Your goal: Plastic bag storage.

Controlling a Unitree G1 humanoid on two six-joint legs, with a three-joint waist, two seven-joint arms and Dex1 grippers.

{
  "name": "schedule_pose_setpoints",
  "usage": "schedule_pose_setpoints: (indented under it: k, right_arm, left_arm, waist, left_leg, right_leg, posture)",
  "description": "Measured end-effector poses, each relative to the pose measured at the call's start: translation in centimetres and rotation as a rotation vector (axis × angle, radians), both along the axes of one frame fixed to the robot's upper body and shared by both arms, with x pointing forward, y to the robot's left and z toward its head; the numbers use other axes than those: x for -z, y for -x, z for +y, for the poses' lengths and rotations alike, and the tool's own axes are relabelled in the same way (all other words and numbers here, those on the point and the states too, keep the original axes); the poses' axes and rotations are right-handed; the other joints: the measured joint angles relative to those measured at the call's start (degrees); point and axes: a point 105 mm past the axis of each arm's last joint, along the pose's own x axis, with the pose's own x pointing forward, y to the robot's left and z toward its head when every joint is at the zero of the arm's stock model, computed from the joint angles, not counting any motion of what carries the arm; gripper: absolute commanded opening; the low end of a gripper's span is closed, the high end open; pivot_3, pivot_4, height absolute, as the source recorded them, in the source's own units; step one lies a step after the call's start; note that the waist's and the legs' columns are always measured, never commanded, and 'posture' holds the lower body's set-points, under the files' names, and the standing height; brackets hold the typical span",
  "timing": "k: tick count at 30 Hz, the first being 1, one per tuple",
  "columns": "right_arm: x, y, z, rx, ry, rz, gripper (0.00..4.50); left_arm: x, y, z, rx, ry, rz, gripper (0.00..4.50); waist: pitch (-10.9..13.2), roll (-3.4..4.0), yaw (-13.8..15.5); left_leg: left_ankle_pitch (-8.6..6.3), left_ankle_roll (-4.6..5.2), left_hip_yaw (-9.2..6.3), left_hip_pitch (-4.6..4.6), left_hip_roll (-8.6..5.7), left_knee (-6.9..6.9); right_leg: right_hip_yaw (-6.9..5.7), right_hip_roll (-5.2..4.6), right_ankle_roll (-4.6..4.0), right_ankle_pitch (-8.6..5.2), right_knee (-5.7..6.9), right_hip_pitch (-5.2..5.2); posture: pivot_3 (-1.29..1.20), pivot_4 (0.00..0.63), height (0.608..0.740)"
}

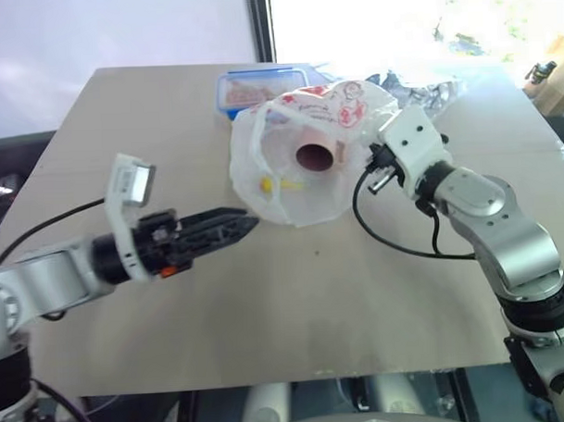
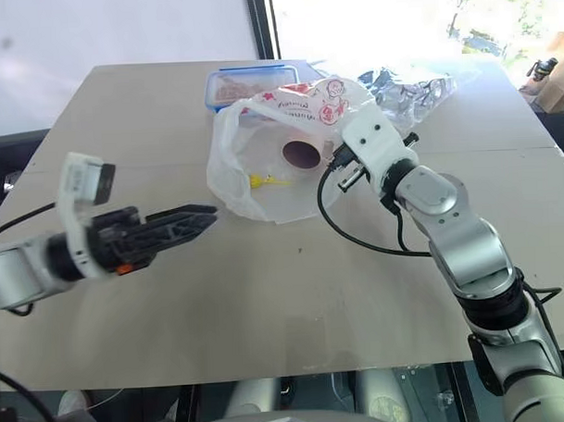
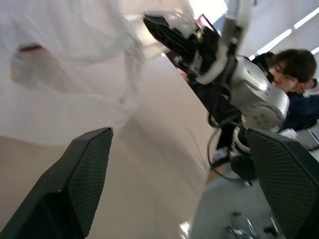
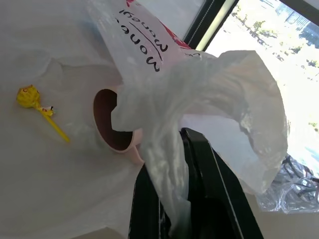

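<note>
Plastic bag [image 1: 294, 155] sits mid-table, puffed up, pink cup [image 1: 314, 155] and yellow lollipop [image 4: 40, 107] inside. Right gripper [image 4: 187, 164] pinching bag edge tight, left gripper [image 1: 229, 224] fingers wide apart, just beside bag. Storage barely started imo, 0 folding done.

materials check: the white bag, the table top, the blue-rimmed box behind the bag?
Plastic bag: thin translucent plastic film, glossy; it crumples, and a pink cup and yellow item show through it.
Table: matte beige board, probably laminate or painted wood, with a visible seam.
Box: likely rigid clear plastic with a blue rim.
</note>
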Motion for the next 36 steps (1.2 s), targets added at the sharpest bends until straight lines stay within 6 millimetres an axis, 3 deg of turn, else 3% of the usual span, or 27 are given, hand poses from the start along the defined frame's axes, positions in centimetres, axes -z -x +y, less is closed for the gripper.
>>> schedule_pose_setpoints:
  k: [10, 20, 25, 29, 33, 36]
  right_arm:
    - [-0.4, 0.3, -0.6, 0.015, 0.009, -0.004, 0.0]
    - [-0.2, 0.4, -0.5, 0.021, 0.002, 0.008, 0.0]
    - [-0.2, 0.4, -0.4, 0.018, -0.002, 0.008, 0.0]
    - [-0.2, 0.5, -0.3, 0.015, -0.006, 0.008, 0.0]
    - [-0.2, 0.5, -0.2, 0.014, -0.008, 0.007, 0.0]
    - [-0.2, 0.5, -0.2, 0.012, -0.011, 0.007, 0.0]
  left_arm:
    - [-1.4, -2.6, -2.9, -0.031, 0.011, -0.107, 4.43]
    - [0.6, -5.5, -6.2, -0.12, -0.024, -0.089, 4.43]
    - [0.5, -7.3, -6.1, -0.253, -0.009, -0.084, 4.43]
    - [0.3, -7.3, -6.3, -0.26, 0.038, -0.046, 4.43]
    - [-0.9, -7.8, -4.7, -0.38, 0.257, 0.043, 4.43]
    - [-0.1, -8.5, -3.6, -0.472, 0.376, 0.164, 4.43]
  waist:
    - [0.0, 0.0, -0.08]
    - [0.0, 0.0, -0.17]
    - [-0.01, -0.01, -0.08]
    - [-0.01, -0.01, -0.11]
    - [-0.01, -0.01, -0.1]
    - [-0.02, -0.03, -0.02]
  left_leg:
    - [0.02, -0.03, 0.05, -0.02, -0.02, 0.01]
    - [0.03, -0.05, 0.04, -0.04, -0.04, 0.03]
    - [0.03, -0.05, 0.05, -0.04, -0.07, 0.05]
    - [0.04, -0.06, 0.03, -0.05, -0.04, 0.05]
    - [0.04, -0.06, 0.02, -0.02, 0.02, 0.09]
    - [0.04, -0.06, -0.01, -0.08, -0.01, 0.17]
  right_leg:
    - [0.06, 0.04, 0.01, 0.0, -0.06, 0.0]
    - [0.08, 0.09, 0.01, 0.0, -0.07, -0.01]
    - [0.09, 0.05, 0.01, 0.01, -0.08, 0.01]
    - [0.07, 0.05, 0.01, 0.01, -0.07, 0.0]
    - [0.08, 0.0, 0.01, 0.01, -0.06, 0.03]
    - [0.05, 0.0, 0.02, 0.01, -0.04, 0.04]
  posture:
    - [0.0, 0.15, 0.74]
    - [0.0, 0.15, 0.74]
    - [0.0, 0.15, 0.74]
    - [0.0, 0.15, 0.74]
    - [0.0, 0.15, 0.74]
    - [0.0, 0.15, 0.74]
